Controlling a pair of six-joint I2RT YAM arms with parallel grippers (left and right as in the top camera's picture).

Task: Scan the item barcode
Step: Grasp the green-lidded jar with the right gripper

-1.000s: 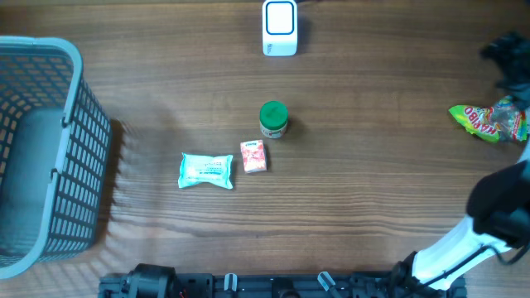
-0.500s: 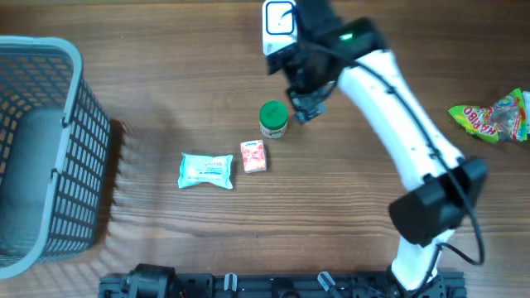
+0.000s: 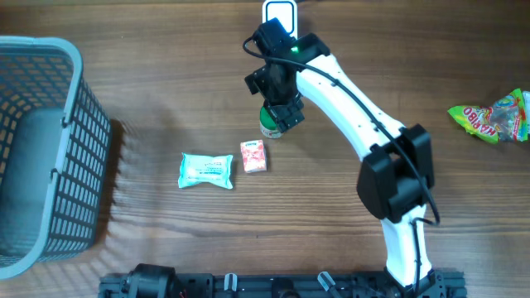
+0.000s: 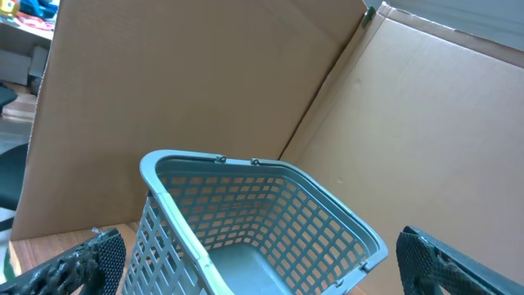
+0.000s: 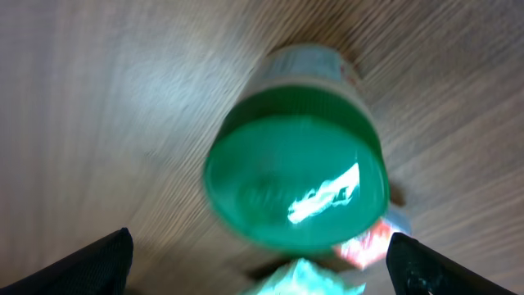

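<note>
- right gripper hangs right over the green-lidded jar, jaws wide apart, nothing held
- jar stands upright mid table, with a small red carton just beside it, so I'd come down square and pinch the sides without nudging the carton
- white scanner sits at the far edge; the label needs to face it
- left gripper is spread too, facing the basket

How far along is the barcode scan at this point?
Done: nothing yet; the green-capped jar stands on the table. In hand: the right gripper, jaws open, hovers over the jar's cap, not gripping. Left: grasp the jar, carry it to the white scanner at the far edge, show its barcode.
</note>
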